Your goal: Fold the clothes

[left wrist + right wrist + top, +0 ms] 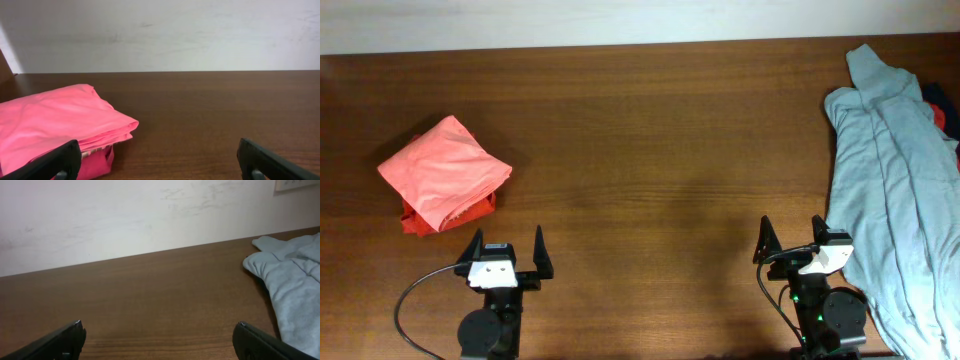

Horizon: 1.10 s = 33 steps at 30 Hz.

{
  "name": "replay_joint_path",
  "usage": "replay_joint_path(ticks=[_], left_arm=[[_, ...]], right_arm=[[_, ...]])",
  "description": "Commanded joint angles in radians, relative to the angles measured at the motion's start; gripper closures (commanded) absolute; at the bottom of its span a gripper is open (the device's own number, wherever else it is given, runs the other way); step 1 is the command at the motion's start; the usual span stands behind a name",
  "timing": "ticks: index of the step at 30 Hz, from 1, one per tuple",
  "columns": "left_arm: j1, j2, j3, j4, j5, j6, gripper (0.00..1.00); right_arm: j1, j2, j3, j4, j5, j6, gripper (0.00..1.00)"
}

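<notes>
A large pale grey-blue shirt [895, 180] lies spread and rumpled along the table's right side; it also shows in the right wrist view [295, 285]. A dark navy garment [928, 94] and a bit of red one [950, 118] peek out behind it at the far right edge. A folded coral-red garment [442, 170] sits on an orange-red one [420, 218] at the left; it shows in the left wrist view [55, 125]. My left gripper [506, 252] is open and empty, just in front of the coral pile. My right gripper [790, 240] is open and empty, beside the shirt's left edge.
The brown wooden table [660, 150] runs to a pale wall at the back [620, 20]. Cables trail from both grippers near the front edge.
</notes>
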Motion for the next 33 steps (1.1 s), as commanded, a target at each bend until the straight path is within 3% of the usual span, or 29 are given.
replay_joint_path(ticks=[1,33], left_arm=[[0.006,-0.010,-0.005,0.000,-0.014,0.004,0.01],[0.006,-0.010,-0.005,0.000,-0.014,0.004,0.01]], right_arm=[[-0.006,-0.008,-0.005,-0.006,0.005,-0.006,0.01],[-0.006,-0.007,-0.005,-0.006,-0.019,-0.006,0.01]])
